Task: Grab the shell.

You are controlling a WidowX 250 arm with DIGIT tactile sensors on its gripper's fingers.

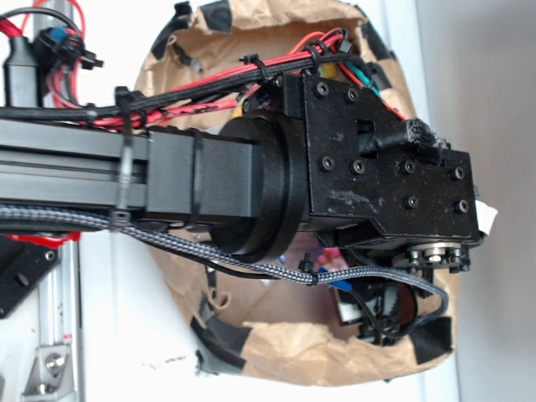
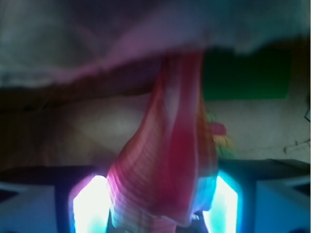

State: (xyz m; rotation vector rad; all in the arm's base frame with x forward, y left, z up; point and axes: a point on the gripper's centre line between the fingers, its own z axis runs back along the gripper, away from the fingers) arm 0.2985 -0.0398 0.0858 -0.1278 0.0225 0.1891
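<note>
Seemingly, one shell (image 2: 165,160) sits between two end effector fingers (image 2: 90,204).

exterior view overhead, straight down on arm (image 1: 251,188), wrist view extremely close, blurred

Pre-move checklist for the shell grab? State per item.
1. Shell between the end effector fingers: ok. The wrist view shows a ribbed orange-red shape between the two lit pads.
2. Pads touching the shell: cannot tell, the wrist view is blurred.
3. Shell lifted or resting on the floor: cannot tell.
4. Nothing else in the grip: cannot tell. The red-yellow-green rope sits close behind on the right.
5. Grasp checkable from the exterior view: not ok. The arm covers the paper-lined bin.
</note>
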